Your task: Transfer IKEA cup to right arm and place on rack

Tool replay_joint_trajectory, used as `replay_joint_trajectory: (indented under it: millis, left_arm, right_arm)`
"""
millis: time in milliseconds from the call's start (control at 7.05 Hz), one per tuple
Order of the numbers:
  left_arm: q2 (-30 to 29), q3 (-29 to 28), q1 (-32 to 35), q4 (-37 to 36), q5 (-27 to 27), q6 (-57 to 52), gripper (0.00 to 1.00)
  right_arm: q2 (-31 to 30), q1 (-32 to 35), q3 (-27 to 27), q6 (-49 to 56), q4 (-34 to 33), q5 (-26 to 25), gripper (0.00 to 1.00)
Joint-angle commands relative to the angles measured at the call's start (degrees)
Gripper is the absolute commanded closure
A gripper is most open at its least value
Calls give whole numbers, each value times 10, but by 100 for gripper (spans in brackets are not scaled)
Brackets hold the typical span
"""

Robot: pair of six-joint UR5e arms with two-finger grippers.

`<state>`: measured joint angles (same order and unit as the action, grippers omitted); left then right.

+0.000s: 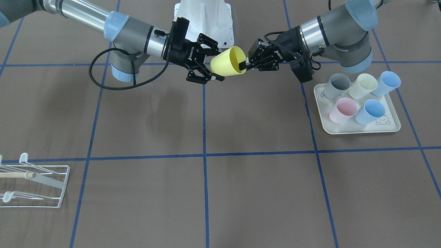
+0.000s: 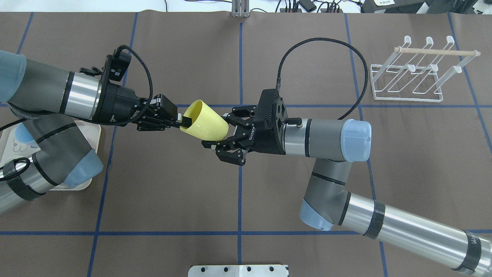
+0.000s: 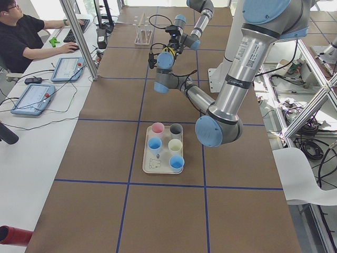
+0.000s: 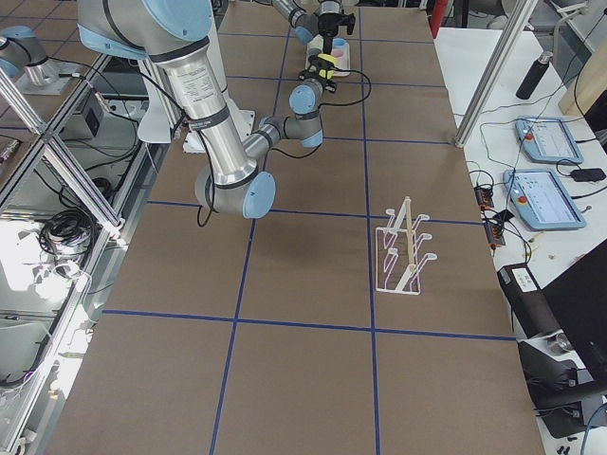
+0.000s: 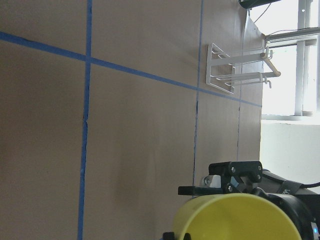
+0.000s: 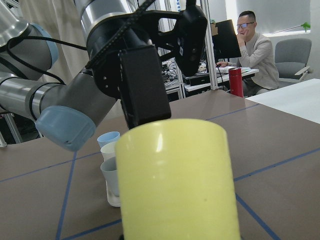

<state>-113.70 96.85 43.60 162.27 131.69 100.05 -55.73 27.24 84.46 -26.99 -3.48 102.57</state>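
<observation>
Left gripper [image 2: 182, 122] pinches the yellow cup [image 2: 203, 123] by its rim, midair. Right gripper [image 2: 217, 130] jaws spread wide, straddling the cup's base.

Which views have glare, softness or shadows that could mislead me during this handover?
Left wrist view: the window strip at right is blown out white; the small white wire rack beside it is readable. Right wrist view: the pale yellow plastic cup fills the foreground, slightly soft. Front-facing view: faint arm shadows on the brown table. Overhead view: even light, sharp.
</observation>
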Motion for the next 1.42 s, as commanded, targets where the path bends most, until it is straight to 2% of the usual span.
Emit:
replay_joint_trajectory:
  millis: [0,284,567,851,993,1135,1277]
  left_arm:
    - [1,1,1,1,-2,-2,0]
    - [1,2,29,-5,7,-4,0]
    - [10,-1,95,-22,55,-17,0]
    - [37,2,122,-81,53,-126,0]
    - [48,4,139,-148,48,-216,0]
    - [71,8,173,-191,47,-313,0]
    - [106,8,203,-200,45,-400,0]
  right_arm:
    - [0,0,0,0,0,0,61]
    - [-2,2,0,0,-1,1,61]
    - [-5,31,3,3,-45,10,61]
    - [-4,96,37,10,-187,58,61]
    - [-4,130,57,21,-257,66,62]
    - [-3,159,92,72,-362,72,63]
    - [-3,184,141,152,-493,71,63]
